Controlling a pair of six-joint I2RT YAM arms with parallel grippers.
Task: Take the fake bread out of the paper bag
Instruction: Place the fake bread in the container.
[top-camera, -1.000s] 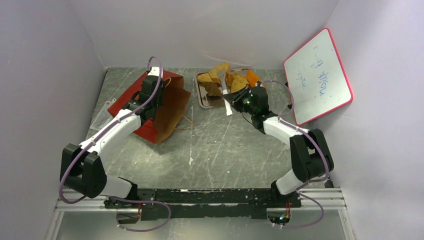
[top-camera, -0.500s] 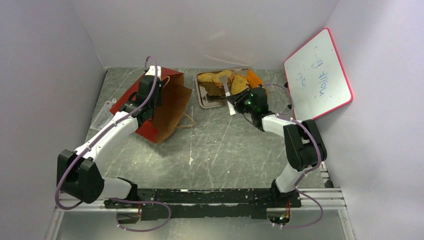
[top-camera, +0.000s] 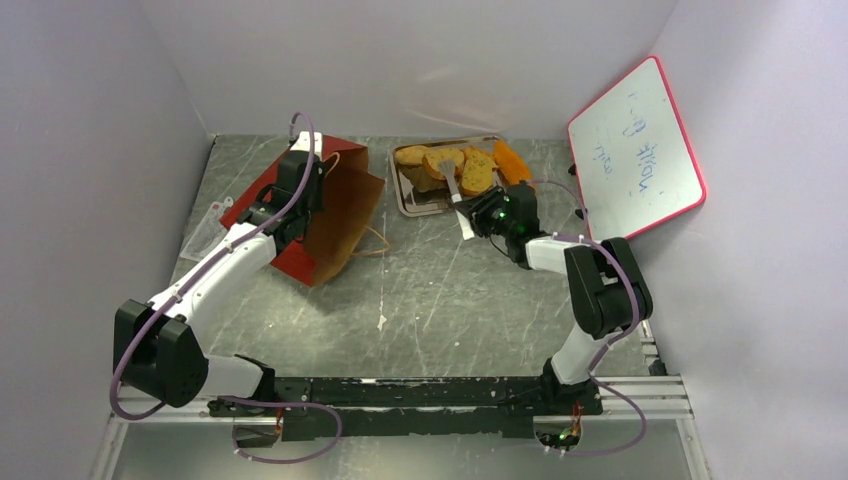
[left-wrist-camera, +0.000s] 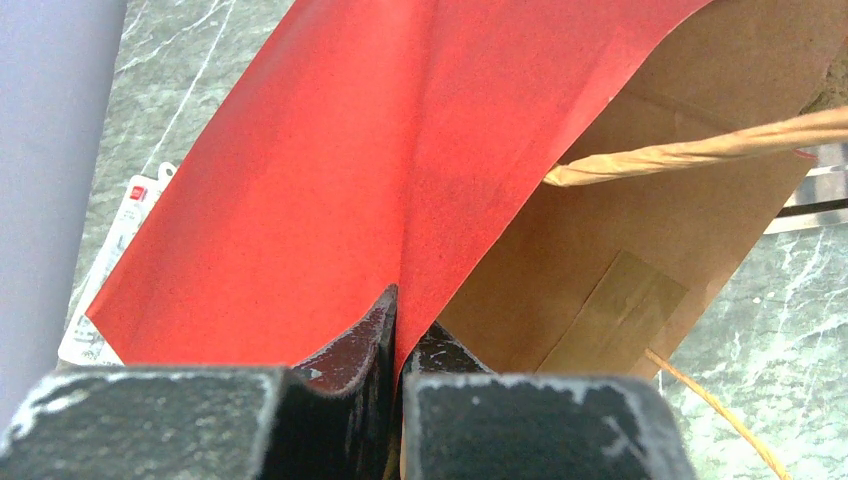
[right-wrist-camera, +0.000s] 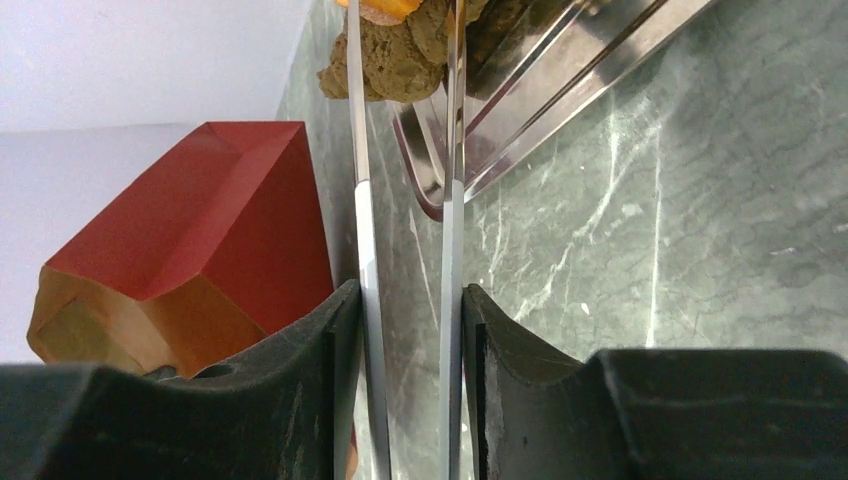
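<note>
The paper bag (top-camera: 345, 210), red outside and brown inside, lies on its side at the left with its mouth toward the middle. My left gripper (top-camera: 307, 152) is shut on the bag's red top edge (left-wrist-camera: 330, 150), the paper pinched between the fingertips (left-wrist-camera: 375, 325). Several pieces of fake bread (top-camera: 445, 162) lie in the metal tray (top-camera: 413, 207). My right gripper (top-camera: 470, 206) is partly open, holding a pair of metal tongs (right-wrist-camera: 365, 230). Both tong arms rest against its fingers and are spread apart. The tong tips flank a brown bread piece (right-wrist-camera: 400, 60) at the tray (right-wrist-camera: 530, 120).
A red-framed whiteboard (top-camera: 635, 150) leans against the right wall. A clear plastic tag (top-camera: 203, 232) lies left of the bag. The bag's cord handle (left-wrist-camera: 680, 150) crosses its mouth. Grey walls close in on three sides.
The right arm lowered the tongs toward the tray and its jaws widened, letting the tong arms spread. The raised bread now lies flat in the tray. The left gripper kept its grip.
</note>
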